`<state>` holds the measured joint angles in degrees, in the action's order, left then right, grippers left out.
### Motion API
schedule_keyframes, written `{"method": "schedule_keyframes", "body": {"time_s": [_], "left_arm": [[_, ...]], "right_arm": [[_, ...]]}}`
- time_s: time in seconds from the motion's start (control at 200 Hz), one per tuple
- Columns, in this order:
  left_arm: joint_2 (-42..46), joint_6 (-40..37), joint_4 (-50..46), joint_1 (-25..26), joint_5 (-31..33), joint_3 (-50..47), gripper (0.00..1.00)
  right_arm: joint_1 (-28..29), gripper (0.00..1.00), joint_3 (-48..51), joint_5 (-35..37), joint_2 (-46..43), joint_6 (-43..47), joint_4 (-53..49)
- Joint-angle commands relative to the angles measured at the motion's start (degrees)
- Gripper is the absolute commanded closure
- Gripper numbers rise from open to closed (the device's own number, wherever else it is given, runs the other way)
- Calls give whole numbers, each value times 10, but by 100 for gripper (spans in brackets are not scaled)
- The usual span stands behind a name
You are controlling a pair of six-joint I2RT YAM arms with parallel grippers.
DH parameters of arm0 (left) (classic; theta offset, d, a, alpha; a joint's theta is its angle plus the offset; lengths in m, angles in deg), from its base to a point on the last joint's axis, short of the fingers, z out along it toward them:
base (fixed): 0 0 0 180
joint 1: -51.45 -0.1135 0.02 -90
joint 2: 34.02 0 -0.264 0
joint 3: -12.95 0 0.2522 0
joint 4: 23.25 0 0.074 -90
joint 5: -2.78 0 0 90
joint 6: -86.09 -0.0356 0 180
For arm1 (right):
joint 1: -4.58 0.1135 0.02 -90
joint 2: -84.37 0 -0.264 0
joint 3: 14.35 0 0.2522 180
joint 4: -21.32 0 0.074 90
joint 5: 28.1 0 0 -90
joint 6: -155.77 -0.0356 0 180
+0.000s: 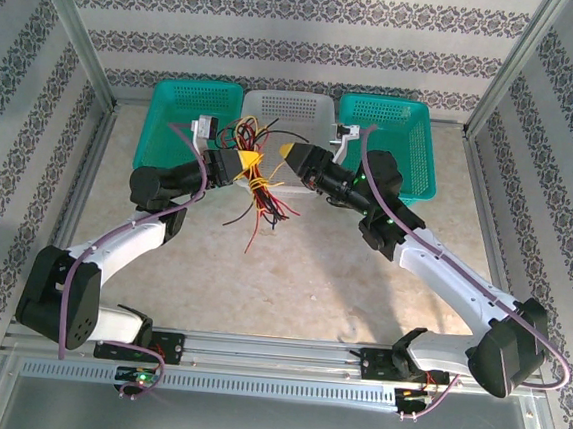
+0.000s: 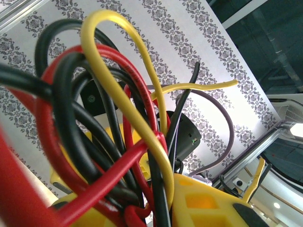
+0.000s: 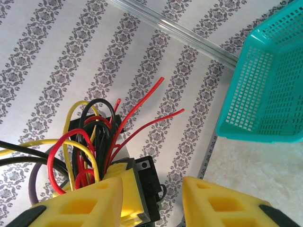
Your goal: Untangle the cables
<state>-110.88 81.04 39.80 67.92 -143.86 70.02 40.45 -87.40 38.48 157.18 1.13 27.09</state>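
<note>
Grip on the cables (image 1: 256, 184) is provided by the left gripper (image 1: 239, 165), whose jaws are closed on them. The knot of red, black and yellow wire is held up off the table (image 1: 341, 280), just in front of the white basket (image 1: 310, 114), probably so that the loose ends can hang free and be picked out singly. In the left wrist view the loops are seen crowded tightly around its yellow fingers (image 2: 199, 205).

Further right, the right gripper (image 1: 292, 156) is set close against the bundle from the other side, seemingly to take one strand. Its jaws are seen standing apart in the right wrist view, with nothing between them and the wires just beside one finger (image 3: 90, 201).

Three baskets are lined up along the far edge, presumably to receive sorted wires: the left green basket (image 1: 173, 134), the white one, and the right green basket (image 1: 412, 155). Three wire colours are counted. The number of separate strands cannot be told from the tangle.
</note>
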Motion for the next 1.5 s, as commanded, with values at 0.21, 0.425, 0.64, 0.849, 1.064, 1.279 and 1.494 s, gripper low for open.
{"method": "schedule_keyframes", "body": {"time_s": [0.21,0.425,0.64,0.849,1.064,1.279,1.494], "left_arm": [[19,-12,50,8,-11,17,100],[23,-23,51,8,-8,14,100],[19,-23,51,8,-12,12,100],[20,-22,51,8,-15,6,100],[21,-23,51,8,-21,0,100],[17,-29,49,8,-17,-4,100],[3,-27,51,9,28,9,100]], "right_arm": [[8,46,2,6,-11,3,-12],[8,47,27,9,-24,-23,-9],[16,57,12,2,-15,-25,-1],[18,63,6,-4,-9,-27,5],[14,66,5,0,-6,-27,1],[14,99,7,-1,-11,-23,-5],[9,100,14,6,-32,-16,-20]]}}
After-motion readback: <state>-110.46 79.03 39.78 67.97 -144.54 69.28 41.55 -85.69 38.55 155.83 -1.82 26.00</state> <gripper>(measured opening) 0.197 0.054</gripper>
